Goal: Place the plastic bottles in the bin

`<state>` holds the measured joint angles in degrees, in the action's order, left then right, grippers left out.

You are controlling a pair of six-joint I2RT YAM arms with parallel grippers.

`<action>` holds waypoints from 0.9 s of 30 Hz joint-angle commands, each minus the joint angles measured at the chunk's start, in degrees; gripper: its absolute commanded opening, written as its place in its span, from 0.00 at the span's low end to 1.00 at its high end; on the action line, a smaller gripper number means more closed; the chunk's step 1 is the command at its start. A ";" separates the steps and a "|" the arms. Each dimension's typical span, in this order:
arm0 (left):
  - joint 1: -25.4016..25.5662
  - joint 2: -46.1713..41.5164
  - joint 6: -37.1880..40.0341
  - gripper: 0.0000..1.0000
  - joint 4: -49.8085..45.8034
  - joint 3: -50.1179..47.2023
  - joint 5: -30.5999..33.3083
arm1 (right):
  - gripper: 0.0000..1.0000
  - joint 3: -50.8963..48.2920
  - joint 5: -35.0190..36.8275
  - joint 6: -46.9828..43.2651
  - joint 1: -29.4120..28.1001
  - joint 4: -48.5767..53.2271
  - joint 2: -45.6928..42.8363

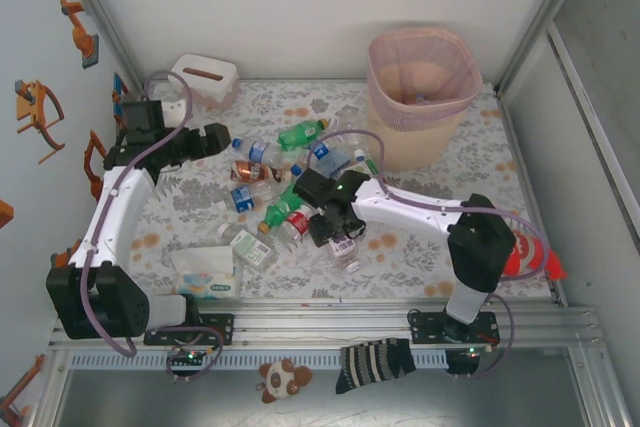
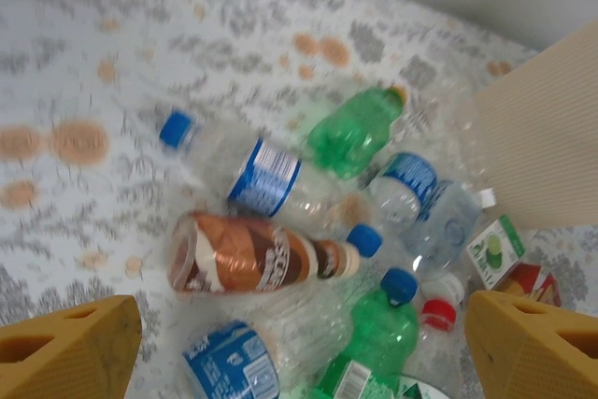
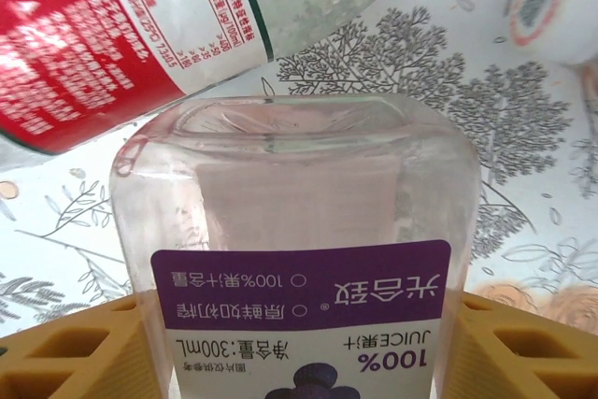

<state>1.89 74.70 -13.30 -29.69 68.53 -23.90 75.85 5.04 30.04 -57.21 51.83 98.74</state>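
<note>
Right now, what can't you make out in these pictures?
- Right wrist view: the purple-label juice bottle is cut off at its cap end by the bottom edge. Whether the right hand grips it is unclear.
- Top view: the bin contents, veiled by the pink liner.
- Left wrist view: print on the brown-label bottle, blurred.

Plastic bottles: loose heap mid-counter, most lying on their sides, green or clear, with mixed labels. Green bottle lies at the heap's far edge, towards the bin. Purple-labelled bottle: clear, squarish body, at the near side of the heap, just beside a red-labelled bottle. Bin: beige, upright, far right, pink liner folded over its rim, right beside the heap.
</note>
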 commanded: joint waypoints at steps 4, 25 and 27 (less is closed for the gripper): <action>0.31 -6.24 7.87 0.90 3.36 3.87 -8.74 | 0.63 -0.03 4.03 1.23 -0.44 2.83 -5.37; -0.14 -20.45 17.06 0.93 21.01 -9.79 -31.79 | 0.62 13.19 10.23 -1.31 4.23 5.30 -18.00; 0.03 -20.92 17.34 0.92 21.07 -10.26 -31.73 | 0.62 15.63 9.87 -3.54 6.28 5.13 -18.38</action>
<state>1.85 55.22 2.11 -11.00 58.87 -53.65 87.83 13.19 29.08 -52.95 56.42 82.13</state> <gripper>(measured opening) 0.926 0.624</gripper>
